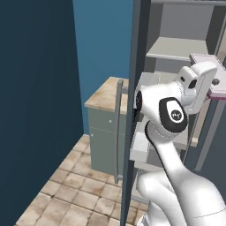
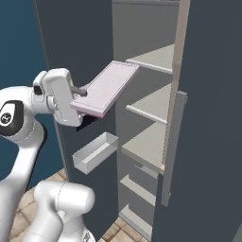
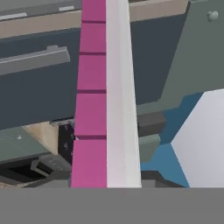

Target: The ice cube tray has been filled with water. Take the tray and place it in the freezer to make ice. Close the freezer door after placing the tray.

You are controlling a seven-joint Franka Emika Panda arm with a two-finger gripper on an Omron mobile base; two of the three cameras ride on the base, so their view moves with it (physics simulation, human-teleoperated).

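Right base view, largest item first: tall dark slate-grey freezer (image 2: 208, 94) with light grey interior shelves (image 2: 156, 59), standing open, compartment facing the arm. Long vertical grey bar handle (image 2: 171, 151) running down the closed right-hand panel.

Tall narrow dark grey freezer door (image 2: 90, 189), swung open to the left of the compartment, inner face toward the camera; white open-topped bin (image 2: 94, 152) mounted on that face, below the tray. Left base view: same freezer door (image 1: 132, 110) seen nearly edge-on, with vertical grey bar handle (image 1: 117, 132) on its outer side.

White robot arm with dark joints (image 2: 19, 137), rising from lower left, bent toward the compartment.

Grey-green kitchen cabinet with mottled beige countertop (image 1: 103, 99), left of the open door, on a tan tiled floor (image 1: 70, 190).

Thin flat rectangular pale pinkish-lilac ice cube tray (image 2: 106, 87), held in the air, near end at the hand, about level, far end pointing toward the upper shelves, in front of the open compartment; not resting on any shelf. Hand view: tray (image 3: 105, 100) seen edge-on, running straight up from between the fingers, magenta on one face, pale on the rim.

Two-finger gripper (image 2: 84, 106), jaws clamped on the near end of the tray.
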